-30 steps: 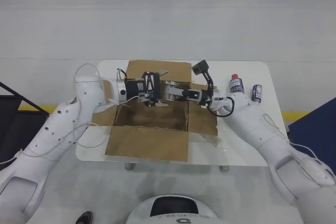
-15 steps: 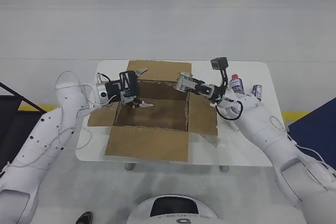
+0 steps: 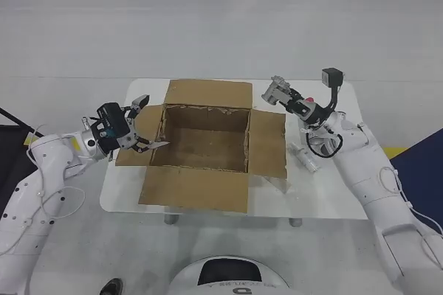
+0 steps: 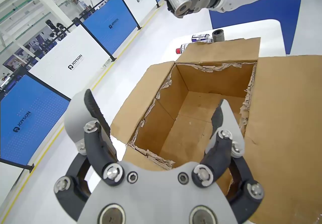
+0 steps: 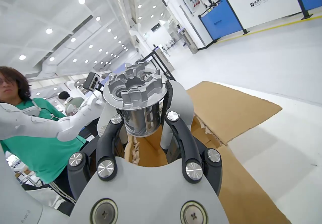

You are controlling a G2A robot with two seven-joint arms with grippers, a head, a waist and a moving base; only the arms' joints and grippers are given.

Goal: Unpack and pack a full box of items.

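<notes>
Metal part [image 5: 135,94] axis across right gripper [image 5: 139,109], flange toward wrist camera's side.

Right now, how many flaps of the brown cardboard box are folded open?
4: the far flap, the near flap, the robot's left flap, its right flap. All lie spread outward; none appears hidden.

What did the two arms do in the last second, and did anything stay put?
Both arms drew back from over the cardboard box. The right gripper, shut on the metal part, carried it out past the box's right flap. The left gripper swung out to the left side, open and empty. The box stayed put.
</notes>
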